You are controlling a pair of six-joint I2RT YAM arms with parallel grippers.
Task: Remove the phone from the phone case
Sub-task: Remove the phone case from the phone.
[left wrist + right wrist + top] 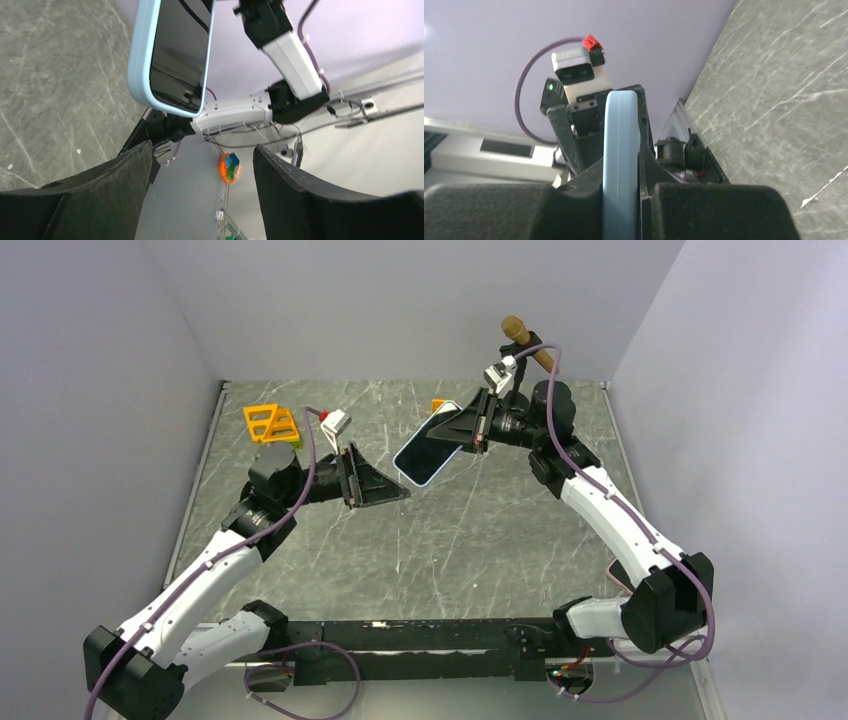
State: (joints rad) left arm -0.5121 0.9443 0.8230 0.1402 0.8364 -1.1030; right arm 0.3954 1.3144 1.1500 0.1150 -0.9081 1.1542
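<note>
The phone [428,445], dark screen showing, sits inside its light blue phone case [140,60] and hangs tilted in the air above the middle of the table. My right gripper [470,427] is shut on the case's upper end; in the right wrist view the blue case edge [621,150] is pinched between both black fingers [574,200]. My left gripper [395,490] stands open just below and left of the phone's lower end, apart from it. In the left wrist view the phone screen [180,50] is above the spread fingers [120,190], with nothing between them.
An orange frame-like object [271,423] lies at the back left of the marble table [450,550]. A wooden-handled tool [525,340] stands at the back right. A small orange piece [438,405] shows behind the phone, and a pink thing [615,575] by the right arm.
</note>
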